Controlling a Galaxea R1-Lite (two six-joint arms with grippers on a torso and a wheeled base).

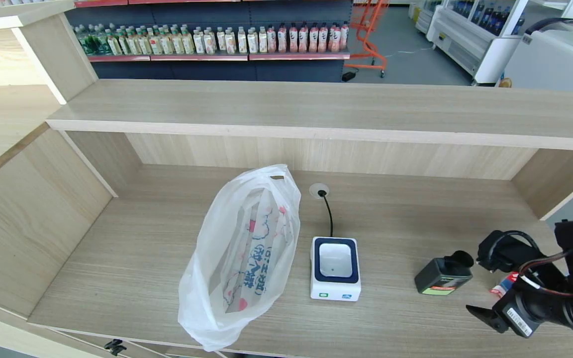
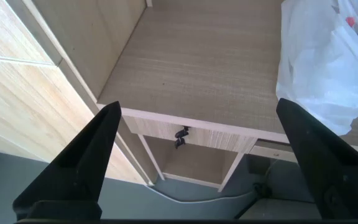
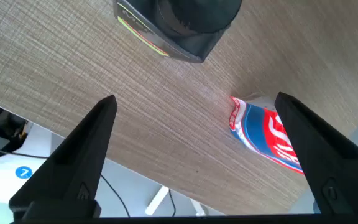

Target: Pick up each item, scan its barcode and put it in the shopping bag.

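The right gripper [image 3: 196,102], jaws spread wide, hovers over the counter [image 3: 73,68]; a black bottle [image 3: 179,25] lies just ahead, a red-and-blue packet [image 3: 263,134] close by one finger.

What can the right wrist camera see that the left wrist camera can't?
The right wrist camera looks at a dark bottle with a black cap, a red, white and blue packet near it, and a white object with a round blue sticker beyond the counter's edge. The left wrist camera instead has the white shopping bag and a small black latch under the front edge. Both show the wooden counter, each seen between open fingers: the right gripper and the left gripper.
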